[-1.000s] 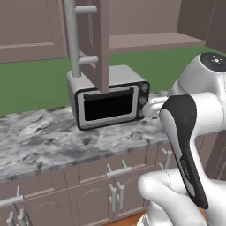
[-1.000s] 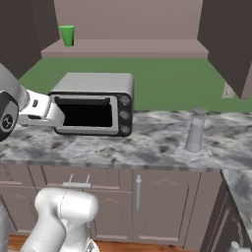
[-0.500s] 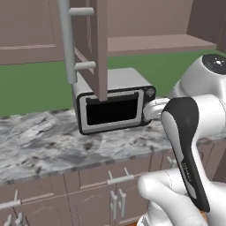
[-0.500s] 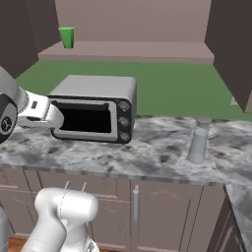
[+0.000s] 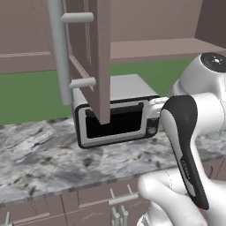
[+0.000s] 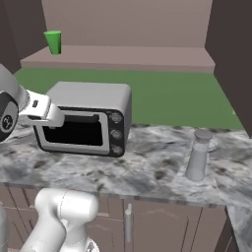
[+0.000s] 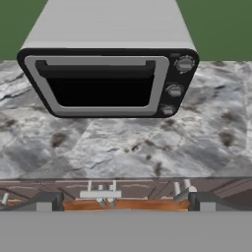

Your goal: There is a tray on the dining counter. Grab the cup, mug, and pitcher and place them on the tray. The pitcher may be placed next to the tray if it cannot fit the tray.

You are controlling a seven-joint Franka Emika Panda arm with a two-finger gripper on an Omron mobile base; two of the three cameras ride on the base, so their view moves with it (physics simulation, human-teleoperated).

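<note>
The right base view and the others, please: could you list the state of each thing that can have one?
Toaster oven: door shut, standing on the marbled counter.
Pitcher: upright on that counter, right of the oven, apart from it.
Cup: upright on the shelf above, untouched.
Upper cabinet door: swung open.
Gripper: open, holding nothing, facing the oven.

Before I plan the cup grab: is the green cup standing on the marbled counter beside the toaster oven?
No, the cup stands on the shelf above the toaster oven.
</note>
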